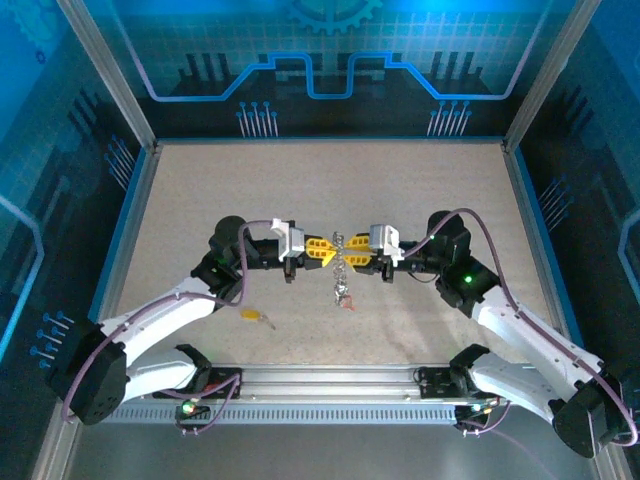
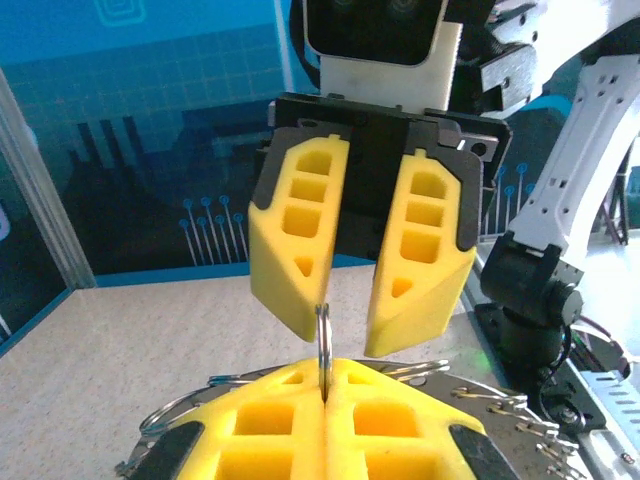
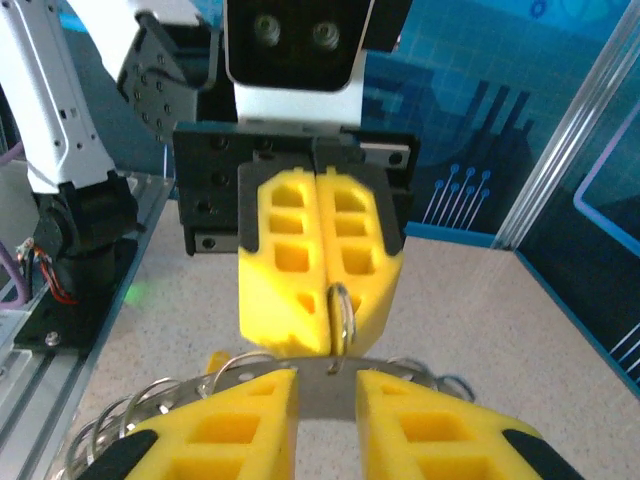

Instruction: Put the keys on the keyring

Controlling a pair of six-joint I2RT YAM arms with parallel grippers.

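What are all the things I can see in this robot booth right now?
keyring: one, silvery, hanging between the two end effectors over the table's middle
yellow key: one, yellow head, lying on the table near the left arm
table: one, speckled beige
walls: blue printed panels, around the table
rail: one, silvery, along the near edge
left arm: one, white and black
right arm: one, white and black
left end effector: yellow fingers, shut on the keyring
right end effector: yellow fingers apart, facing the left one
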